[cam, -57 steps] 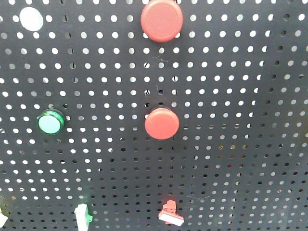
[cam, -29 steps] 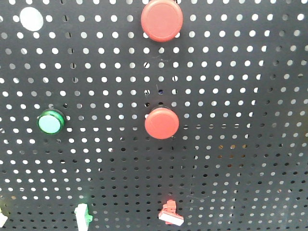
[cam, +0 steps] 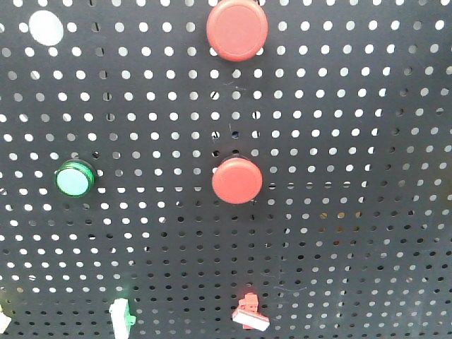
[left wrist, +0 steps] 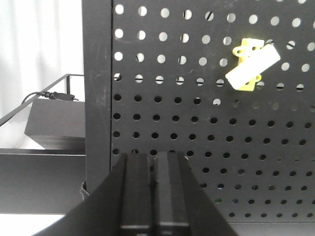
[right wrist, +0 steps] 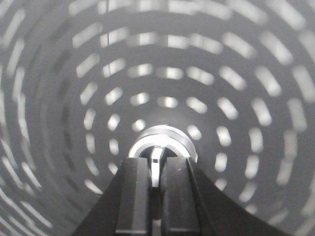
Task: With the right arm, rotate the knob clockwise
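Observation:
In the right wrist view the knob [right wrist: 163, 138] is a silver ring on the black pegboard with a pale pointer tab [right wrist: 155, 169] at its centre. My right gripper [right wrist: 156, 166] is shut on that tab, one finger on each side. The pegboard holes around the knob are smeared into arcs. My left gripper [left wrist: 153, 160] is shut and empty, close to the lower left edge of the pegboard [left wrist: 206, 123]. Neither gripper nor the knob shows in the front view.
The front view shows the pegboard [cam: 353, 141] with a large red button [cam: 237, 29], a smaller red button [cam: 237, 181], a green button [cam: 74, 180], and small red [cam: 250, 313] and green [cam: 122, 313] clips. A yellow bracket [left wrist: 252, 64] is mounted near the left gripper.

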